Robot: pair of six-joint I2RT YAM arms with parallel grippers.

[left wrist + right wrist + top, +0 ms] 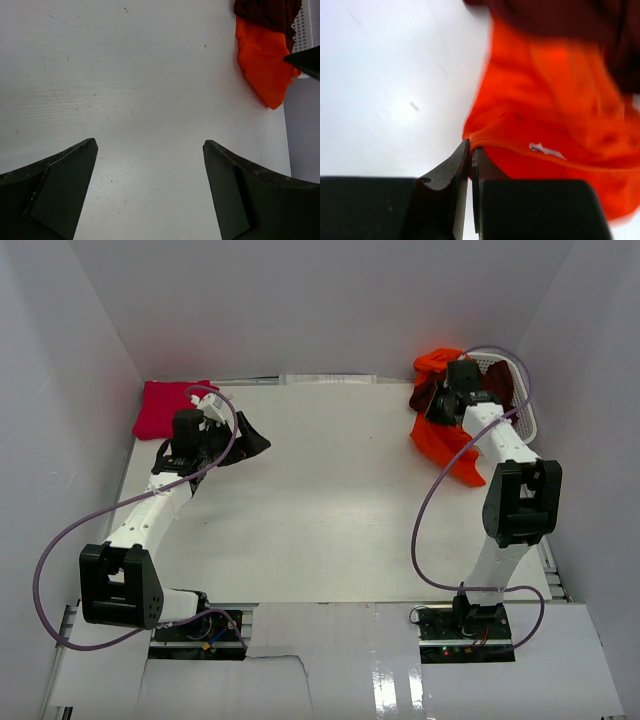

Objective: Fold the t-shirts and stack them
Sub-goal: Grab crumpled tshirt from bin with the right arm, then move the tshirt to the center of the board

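The magenta-pink t-shirt (165, 408) lies folded at the table's far left corner. My left gripper (250, 443) is open and empty just right of it, over bare table (150, 145). The bright orange t-shirt (447, 448) hangs crumpled from the basket onto the table at the far right, and it also shows in the left wrist view (262, 60). The dark maroon t-shirt (424, 396) lies bunched on top of it (560, 20). My right gripper (471, 147) is shut on the orange shirt's collar hem (545, 115), at the basket's left side.
A white plastic lattice basket (527, 412) stands at the far right against the wall, with cloth spilling over its rim. White walls enclose the table on the left, back and right. Purple cables loop beside both arms.
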